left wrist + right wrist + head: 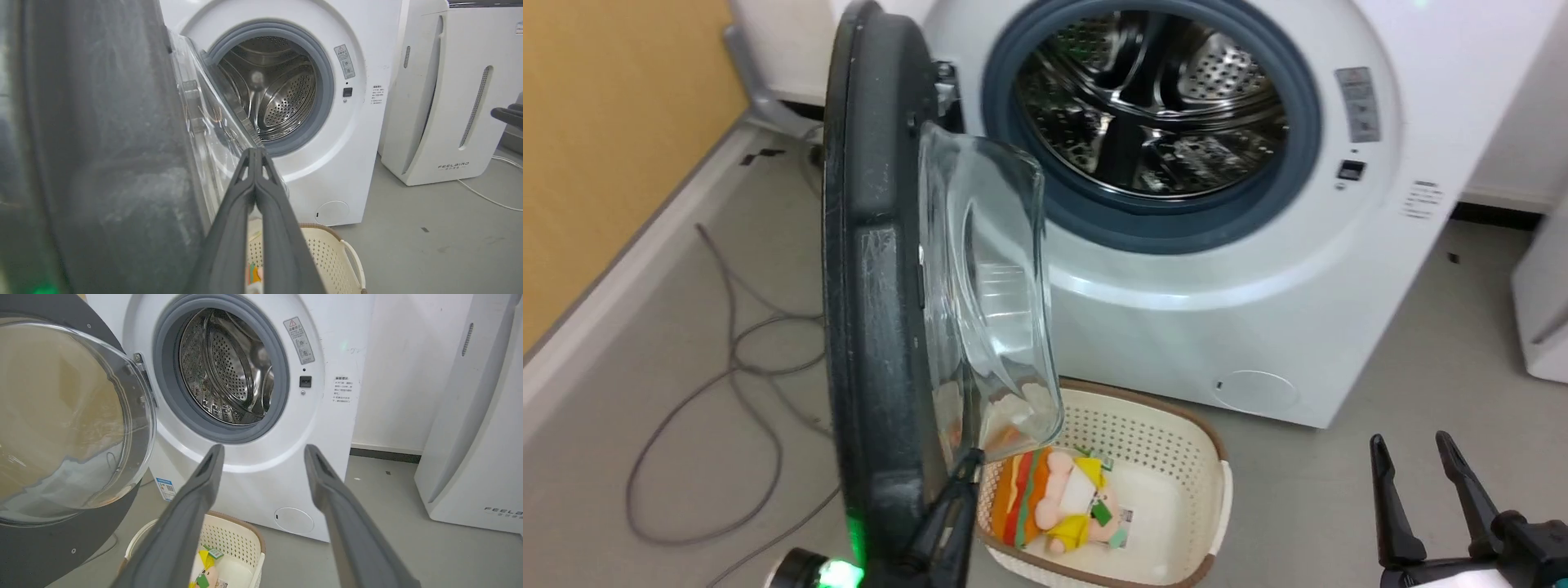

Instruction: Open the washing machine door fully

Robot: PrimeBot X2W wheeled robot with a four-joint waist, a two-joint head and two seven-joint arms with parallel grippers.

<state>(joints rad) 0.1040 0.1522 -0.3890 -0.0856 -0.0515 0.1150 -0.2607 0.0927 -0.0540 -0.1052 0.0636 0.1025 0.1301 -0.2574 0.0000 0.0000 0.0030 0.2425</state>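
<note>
Head view: the washing machine door (pixel 874 286) stands edge-on, about square to the machine front. I judge the opening roughly half done, with the last swing outward not yet made. The left gripper (pixel 964 478) rises at the door's lower edge on the inner side, its tips just beside the bottom of the glass window (pixel 988 286). I cannot tell if they actually touch. The right gripper (pixel 1417 457) sits well apart from the door, fingers spread and holding nothing.

Left wrist view: the two fingers are pressed together tip to tip with nothing between them. The door's dark face runs close along their left, and the glass bulges toward the tips. The drum opening (pixel 273 85) lies beyond them and to their right. The next move probably calls for a sideways push of these closed fingers against the inner face, away from the drum, following the hinge's arc so they do not slip off the glass.

Right wrist view: the fingers stand wide and empty. The door hangs far to their left, above a basket (pixel 241 543).
</note>
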